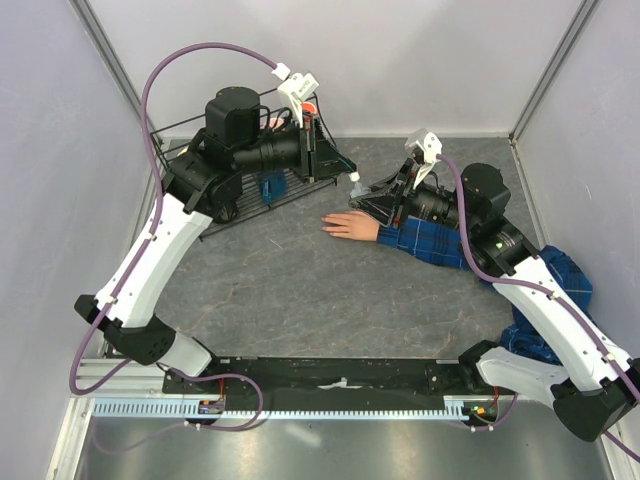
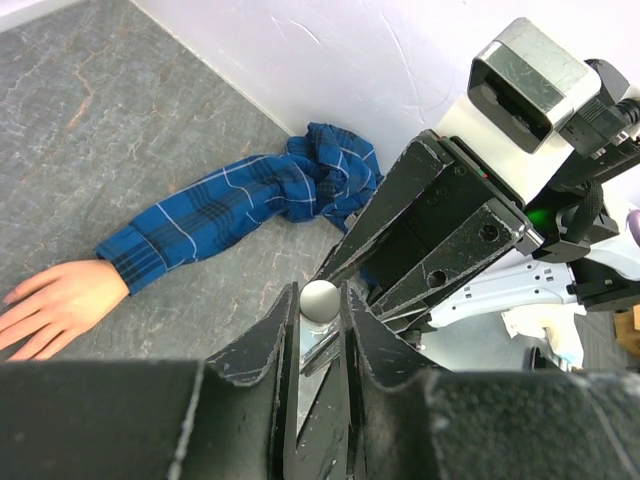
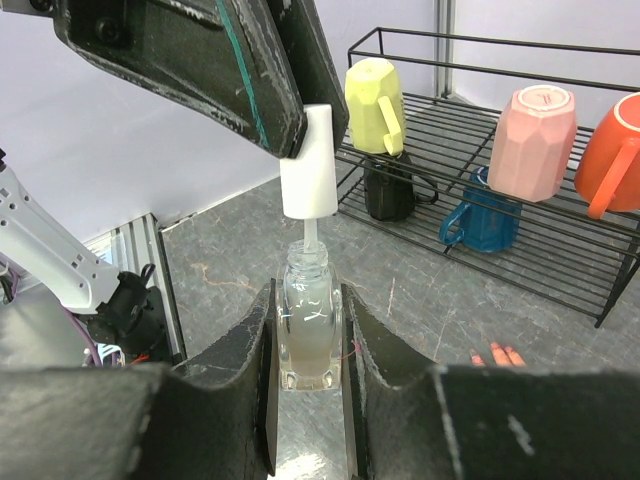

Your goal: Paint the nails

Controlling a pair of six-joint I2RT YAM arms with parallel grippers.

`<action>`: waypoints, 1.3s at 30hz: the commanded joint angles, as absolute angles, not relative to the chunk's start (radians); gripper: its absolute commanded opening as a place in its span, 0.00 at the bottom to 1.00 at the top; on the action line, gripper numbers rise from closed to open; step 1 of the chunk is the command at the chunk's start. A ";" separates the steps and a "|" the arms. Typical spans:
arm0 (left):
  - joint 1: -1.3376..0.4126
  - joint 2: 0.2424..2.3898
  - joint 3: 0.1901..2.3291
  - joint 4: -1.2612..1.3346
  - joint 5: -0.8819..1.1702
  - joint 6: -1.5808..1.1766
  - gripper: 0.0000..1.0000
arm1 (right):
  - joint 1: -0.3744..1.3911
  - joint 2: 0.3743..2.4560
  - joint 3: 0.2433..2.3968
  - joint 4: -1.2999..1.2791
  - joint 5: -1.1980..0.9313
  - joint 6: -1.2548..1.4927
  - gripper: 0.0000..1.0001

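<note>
Fake hand (image 1: 350,226): peach-pink, laid flat on the grey marbled surface (image 1: 280,290), fingers pointed to the robot's left. Nails (image 1: 327,227): found at the fingertip end of the fake hand; they are too small for any coat to be made out. Sleeve (image 1: 432,244): blue plaid, joined to the fake hand at the wrist, run out to its right and bunched at the outer end. Bottle (image 3: 305,330): small and clear, held upright just beyond the fake hand and clear of the surface, clamped at its sides by the right end effector (image 3: 305,300). Cap (image 3: 308,160): white, raised off the bottle neck, with its thin stem seen reaching down into the opening. It is pinched between the closed fingers of the left end effector (image 2: 318,312). Wire rack (image 3: 560,262): black, set beyond the fake hand and to its left. Mugs (image 3: 540,140): yellow, pink, orange, blue and black pieces are stored on the wire rack.
</note>
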State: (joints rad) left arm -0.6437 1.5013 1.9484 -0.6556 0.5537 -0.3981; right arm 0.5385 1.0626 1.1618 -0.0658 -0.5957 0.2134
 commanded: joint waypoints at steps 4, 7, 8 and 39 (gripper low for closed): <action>-0.644 1.499 1.987 -0.626 0.509 -0.359 0.02 | 0.534 1.037 1.184 -0.009 -0.620 0.210 0.00; -0.644 1.499 1.987 -0.626 0.506 -0.359 0.02 | 0.535 1.037 1.184 -0.009 -0.621 0.212 0.00; -0.644 1.500 1.987 -0.626 0.508 -0.359 0.02 | 0.535 1.035 1.184 -0.009 -0.621 0.210 0.00; -0.627 1.506 2.003 -0.598 0.428 -0.370 0.02 | 0.534 1.005 1.144 -0.006 -0.589 0.213 0.00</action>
